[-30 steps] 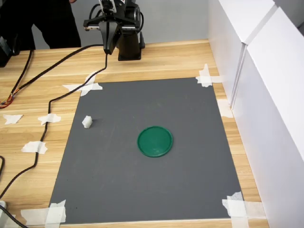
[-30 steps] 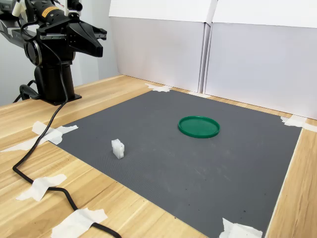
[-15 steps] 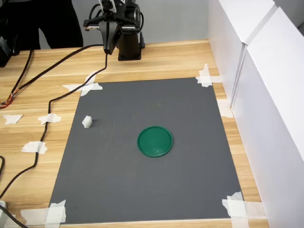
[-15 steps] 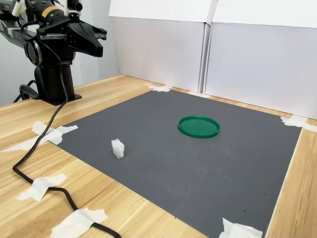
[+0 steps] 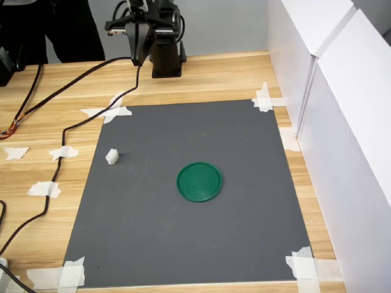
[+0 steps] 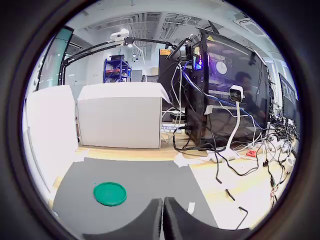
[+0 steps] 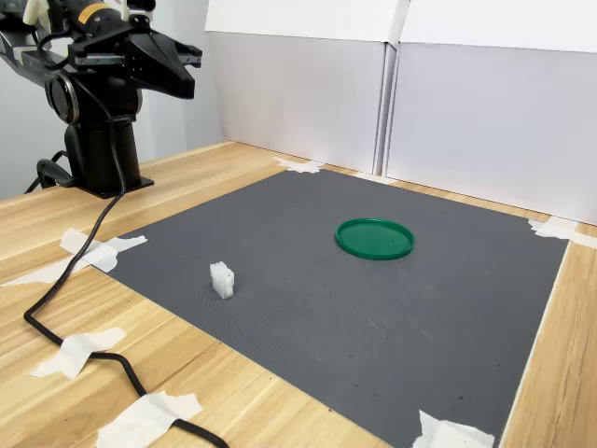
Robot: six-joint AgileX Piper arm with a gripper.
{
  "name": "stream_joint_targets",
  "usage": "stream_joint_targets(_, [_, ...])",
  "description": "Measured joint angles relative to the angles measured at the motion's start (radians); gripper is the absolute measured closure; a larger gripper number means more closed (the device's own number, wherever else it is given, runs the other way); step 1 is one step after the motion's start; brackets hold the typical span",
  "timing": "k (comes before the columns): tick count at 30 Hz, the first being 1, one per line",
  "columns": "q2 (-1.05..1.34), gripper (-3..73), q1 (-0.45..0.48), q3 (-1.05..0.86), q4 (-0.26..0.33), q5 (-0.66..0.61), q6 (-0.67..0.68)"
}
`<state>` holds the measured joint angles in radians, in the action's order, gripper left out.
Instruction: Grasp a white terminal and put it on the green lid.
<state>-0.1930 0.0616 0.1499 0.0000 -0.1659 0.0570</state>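
A pale wooden bench (image 5: pixel 201 76) is filling most of both exterior views, with white panels (image 5: pixel 342 122) standing along the first exterior view's right edge. A dark grey mat (image 5: pixel 195 201) is lying across the bench's middle, its corners pinned by torn white tape strips (image 5: pixel 264 97). The black arm (image 5: pixel 162 36) is standing on its base at the upper left of the first exterior view, well apart from the mat, and a black cable (image 5: pixel 67 125) is trailing from it down the lower left of that frame. A small yellow label is showing on the arm in the second exterior view, too small to read. The hand (image 6: pixel 163 220) is pointing out over the bench, clear of everything; in the wrist view its two fingers are sitting nearly together with only a thin gap, holding nothing. The green lid (image 5: pixel 199 182) is lying flat near the mat's centre. The white terminal (image 5: pixel 112 157) is sitting on the mat near its edge, at the centre left of the first exterior view, well apart from the lid.
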Motion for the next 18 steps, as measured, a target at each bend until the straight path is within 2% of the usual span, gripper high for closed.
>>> stream_joint_targets(5, [-0.136,71.1,0.0,0.137,0.0,-0.114,0.0])
stream_joint_targets(12, [-0.351,71.1,0.0,0.347,-0.011,-0.462,0.0])
stream_joint_targets(18, [-0.503,71.1,0.0,0.465,0.0,-0.669,0.026])
